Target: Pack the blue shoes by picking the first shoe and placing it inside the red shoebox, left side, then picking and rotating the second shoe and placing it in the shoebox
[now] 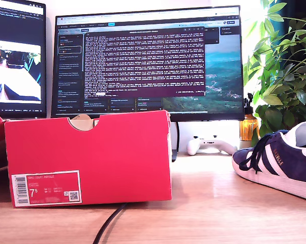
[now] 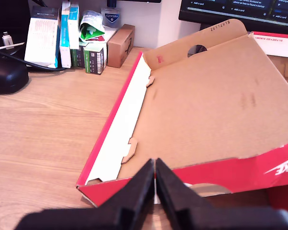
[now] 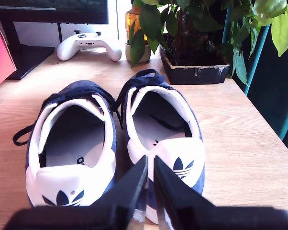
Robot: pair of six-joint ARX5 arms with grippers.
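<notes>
Progress: nothing packed yet; both blue shoes (image 3: 117, 143) side by side on the table (image 3: 239, 143), heels toward second gripper (image 3: 150, 191).
Remaining: both picks, the rotation, both placements.
Shoebox: red shoebox (image 1: 92, 152) at the exterior view's left, open, interior bare cardboard in the first wrist view.
First gripper (image 2: 155, 189): jaws closed together, holding nothing, above the box's near wall.
Second gripper: jaws nearly together, empty, just behind the heels.
Surface: pale wood table.
Room: monitor (image 1: 148, 61), white game controller (image 1: 210, 145), potted plant (image 1: 282, 66) behind.
</notes>
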